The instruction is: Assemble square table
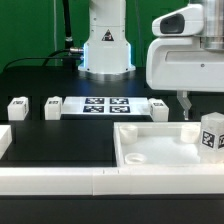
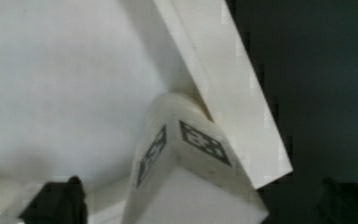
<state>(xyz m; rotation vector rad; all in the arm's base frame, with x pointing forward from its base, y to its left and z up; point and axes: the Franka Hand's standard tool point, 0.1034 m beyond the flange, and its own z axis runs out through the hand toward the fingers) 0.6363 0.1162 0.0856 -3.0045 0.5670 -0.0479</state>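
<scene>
The square table slab [image 1: 150,148] lies underside up at the exterior view's lower right, with a round socket [image 1: 137,156] showing. One tagged white leg [image 1: 210,134] stands upright in its right corner. My gripper [image 1: 187,104] hangs just above and behind that leg, its jaws apart. In the wrist view the leg [image 2: 194,150] sits between my dark fingertips [image 2: 60,200] with a gap on at least one side, over the slab's white surface [image 2: 69,80]. Three more legs lie on the black table: two at the left [image 1: 17,108] [image 1: 53,107] and one near the slab [image 1: 160,107].
The marker board [image 1: 105,106] lies at the middle back, in front of the robot base [image 1: 105,50]. Long white border rails run along the front [image 1: 90,182] and the left [image 1: 4,140] of the table.
</scene>
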